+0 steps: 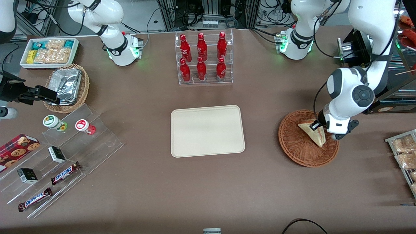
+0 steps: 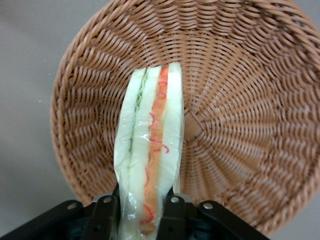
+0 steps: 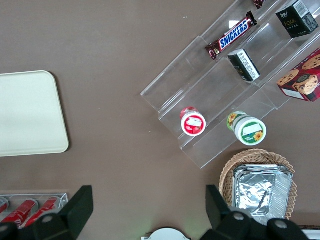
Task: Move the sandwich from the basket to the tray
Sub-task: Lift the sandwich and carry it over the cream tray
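Gripper: the left arm's gripper (image 2: 145,207) is over the basket (image 1: 297,149), its two fingers (image 2: 106,212) pinching the sandwich (image 1: 313,132) from both flat sides at one end.
Sandwich: inside the basket, near the rim farther from the front camera; in the wrist view it stands on edge between the fingers, cut face with white, green and red-orange layers turned to the camera, wrapped in clear film.
Basket: on the table toward the working arm's end, well apart from the tray (image 1: 207,130).
Tray: bare, flat, at the middle of the table, its long edges running across the table.
Open room: bare brown table (image 1: 260,182) lies between the basket's rim and the tray's nearest short edge; nothing stands in that stretch.
Bottle rack: a clear rack of red bottles (image 1: 203,57) stands farther from the front camera than the tray, apart from the tray's edge.
Working arm's end: packets on a wire rack (image 1: 403,156) at the table's edge, apart from the basket.
Parked arm's end: a clear stepped stand (image 1: 65,152) with snack bars, small boxes and two cups; a tan basket with foil containers (image 1: 68,86); a white bin of snacks (image 1: 48,52) at the corner.
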{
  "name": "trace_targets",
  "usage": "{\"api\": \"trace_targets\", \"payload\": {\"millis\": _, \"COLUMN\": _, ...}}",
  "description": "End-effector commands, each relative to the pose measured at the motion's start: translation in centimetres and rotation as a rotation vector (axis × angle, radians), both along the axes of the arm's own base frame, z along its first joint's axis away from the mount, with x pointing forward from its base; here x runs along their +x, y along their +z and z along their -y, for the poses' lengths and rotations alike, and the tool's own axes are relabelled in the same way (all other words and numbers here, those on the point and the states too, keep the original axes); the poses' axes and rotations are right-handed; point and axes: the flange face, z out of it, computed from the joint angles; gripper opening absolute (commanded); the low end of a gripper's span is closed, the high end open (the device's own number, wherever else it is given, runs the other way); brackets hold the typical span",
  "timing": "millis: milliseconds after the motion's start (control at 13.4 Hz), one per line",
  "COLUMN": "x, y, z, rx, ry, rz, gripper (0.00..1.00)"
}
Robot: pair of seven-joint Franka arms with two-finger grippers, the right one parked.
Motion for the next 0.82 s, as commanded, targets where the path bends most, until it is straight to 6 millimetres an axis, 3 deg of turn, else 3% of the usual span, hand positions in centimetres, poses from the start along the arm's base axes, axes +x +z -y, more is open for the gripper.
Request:
{"api": "trace_targets", "payload": {"millis": 0, "x": 0.9, "y": 3.4, "z": 2.3, "rx": 0.007, "ry": -0.059, "rz": -0.009, "gripper": 0.0}}
{"api": "trace_targets", "payload": {"millis": 298, "x": 1.9, "y": 6.5, "z": 11.9, "rx": 0.003, "ry": -0.208, "rz": -0.031, "gripper": 0.0}}
{"api": "trace_targets", "payload": {"millis": 744, "x": -0.9, "y": 6.2, "z": 26.7, "rx": -0.017, "ry": -0.441, "rz": -0.027, "gripper": 0.0}}
